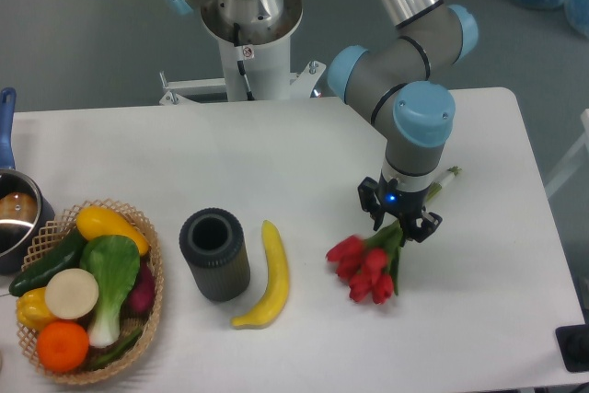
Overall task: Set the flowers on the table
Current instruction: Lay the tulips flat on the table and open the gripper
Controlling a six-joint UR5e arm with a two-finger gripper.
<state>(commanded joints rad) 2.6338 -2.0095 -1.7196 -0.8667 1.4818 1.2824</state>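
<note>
The flowers [365, 270], a bunch of red tulips with green leaves, are falling from my opening gripper, still above the white table [304, 144] right of centre. The red heads point to the lower left, and the stem ends [448, 175] stick out to the upper right. My gripper [401, 223] points straight down over the middle of the stems. Its dark fingers [372, 207] stand apart on either side of the stems, so it looks open. The arm's wrist hides the stems under it.
A yellow banana [266, 275] and a dark grey cylinder-shaped cup [214, 253] lie left of the flowers. A wicker basket [129, 218] with vegetables and fruit stands at the front left. A pot [17, 218] with a blue handle is at the left edge. The robot base [248, 29] is at the back.
</note>
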